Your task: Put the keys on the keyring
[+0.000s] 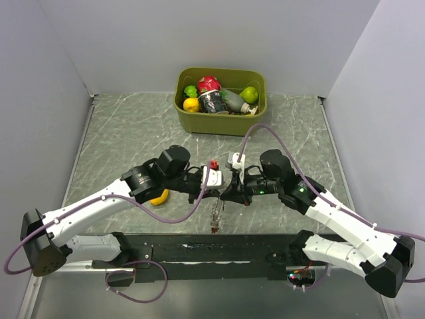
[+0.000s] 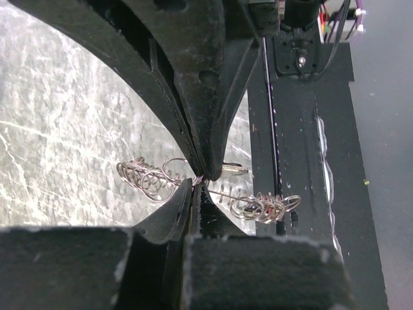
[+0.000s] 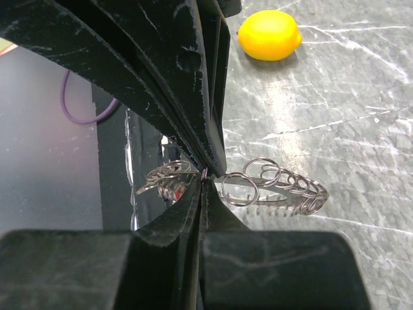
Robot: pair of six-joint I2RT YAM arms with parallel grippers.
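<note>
My left gripper [image 2: 199, 179] and my right gripper [image 3: 205, 175] meet tip to tip over the near middle of the grey marbled table [image 1: 119, 133]. Each pair of fingers is pressed together on the wire of the large grey ring strung with small steel loops, the keyring [image 3: 290, 187]. It is held up between them, and I judge it clear of the table.

The ring's long axis runs near to far through the two pinches. Its far part, thick with loops, reaches out over the marble. Its near part carries the small keys [image 3: 161, 179], bunched toward the black base strip [image 1: 199, 249]. I think I see a red head among them, though it is too small to be sure. Both grippers sit equally close to that bunch, so the next move turns on which one lets go to reach nearward.

The yellow lemon [image 3: 270, 35] lies on the table by my left arm. At the far middle an olive-green plastic bin [image 1: 219, 123] holds red, green and yellow fruit and a dark cup.
</note>
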